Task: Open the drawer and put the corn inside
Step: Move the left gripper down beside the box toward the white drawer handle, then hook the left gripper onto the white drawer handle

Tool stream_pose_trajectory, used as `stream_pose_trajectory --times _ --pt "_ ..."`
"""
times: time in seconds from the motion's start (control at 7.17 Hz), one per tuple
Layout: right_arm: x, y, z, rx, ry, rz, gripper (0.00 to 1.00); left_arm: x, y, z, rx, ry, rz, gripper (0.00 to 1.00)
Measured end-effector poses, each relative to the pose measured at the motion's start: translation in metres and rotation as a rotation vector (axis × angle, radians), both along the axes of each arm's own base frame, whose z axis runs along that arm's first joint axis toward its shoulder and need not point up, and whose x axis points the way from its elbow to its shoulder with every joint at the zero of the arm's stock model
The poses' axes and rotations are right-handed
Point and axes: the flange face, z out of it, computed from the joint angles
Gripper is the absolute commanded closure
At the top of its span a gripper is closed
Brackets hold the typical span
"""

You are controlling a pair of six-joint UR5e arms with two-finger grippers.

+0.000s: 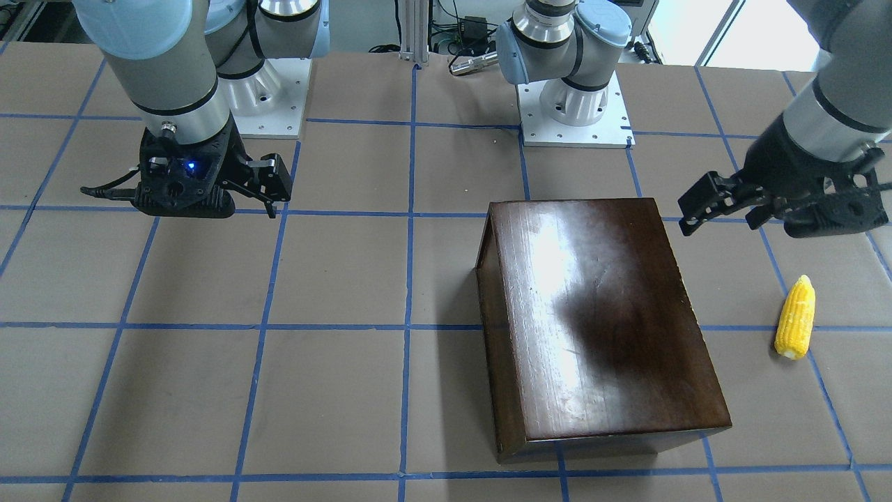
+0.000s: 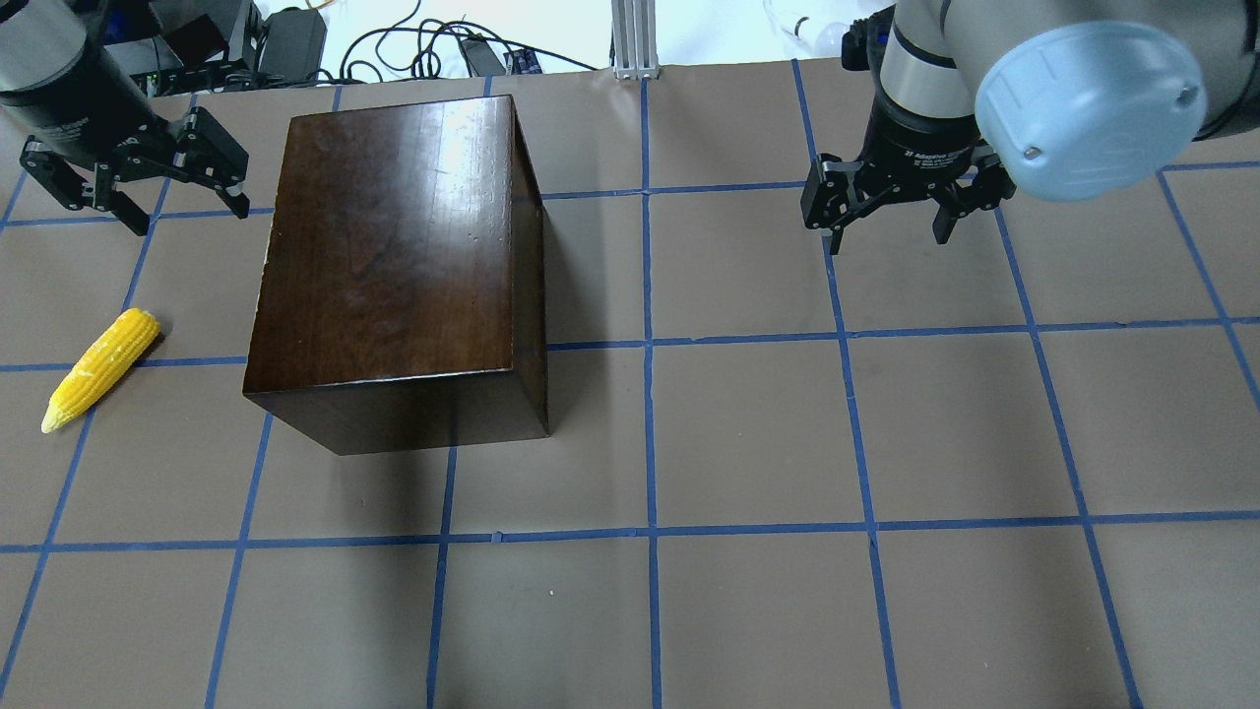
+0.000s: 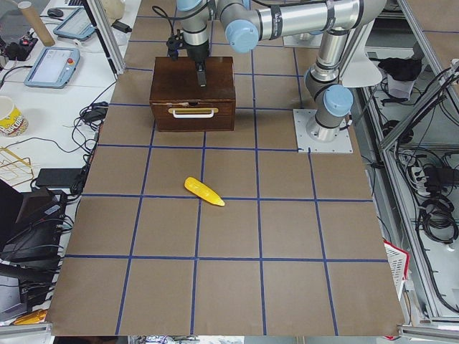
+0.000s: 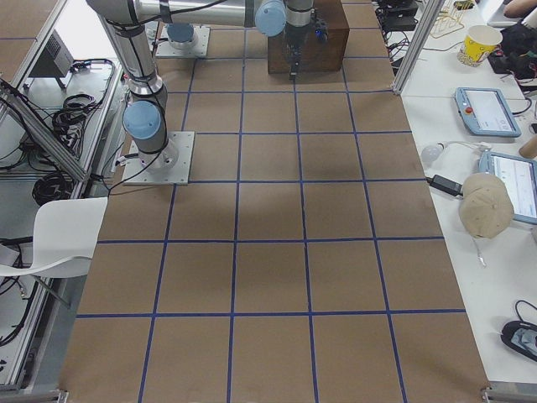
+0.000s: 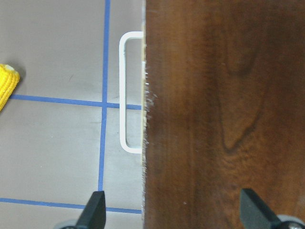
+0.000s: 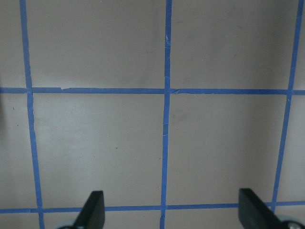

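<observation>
The dark-brown wooden box [image 2: 394,256] stands left of the table's middle. Its drawer [image 3: 192,118] is shut, and its front panel carries a white handle [image 5: 129,90] that faces the table's left end. The yellow corn [image 2: 98,369] lies on the table left of the box, apart from it, and also shows in the front-facing view [image 1: 796,317]. My left gripper [image 2: 138,182] is open and empty, high over the box's handle side; in its wrist view [image 5: 174,217] the jaws straddle the box's top edge. My right gripper [image 2: 891,212] is open and empty over bare table, far right of the box.
The table [image 2: 748,443] is brown with a blue tape grid. The arm bases [image 1: 575,104] stand at the robot's side. Cables and power bricks [image 2: 295,44] lie beyond the far edge. A side table with tablets and a cup [image 4: 482,42] stands beyond the table's far edge.
</observation>
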Motion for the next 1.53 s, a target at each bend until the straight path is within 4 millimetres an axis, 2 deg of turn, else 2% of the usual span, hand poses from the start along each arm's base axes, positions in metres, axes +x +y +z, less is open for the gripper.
stream_pose_trajectory --times 0.28,0.56,0.84,1.12,1.53 --pt "0.0 0.0 0.0 0.0 0.0 0.0 0.0 0.049 -0.018 -0.034 0.017 0.024 -0.005 0.0" --pt "0.0 0.0 0.0 0.0 0.0 0.0 0.0 0.071 -0.037 -0.069 0.012 0.059 -0.035 0.0" --pt "0.0 0.0 0.0 0.001 -0.001 0.0 0.0 0.077 -0.049 -0.095 0.022 0.09 -0.134 0.0" --pt "0.0 0.0 0.0 0.001 -0.001 0.0 0.0 0.073 -0.054 -0.11 0.007 0.157 -0.193 0.0" --pt "0.0 0.0 0.0 0.001 -0.001 0.0 0.0 0.076 -0.049 -0.128 -0.001 0.199 -0.197 0.0"
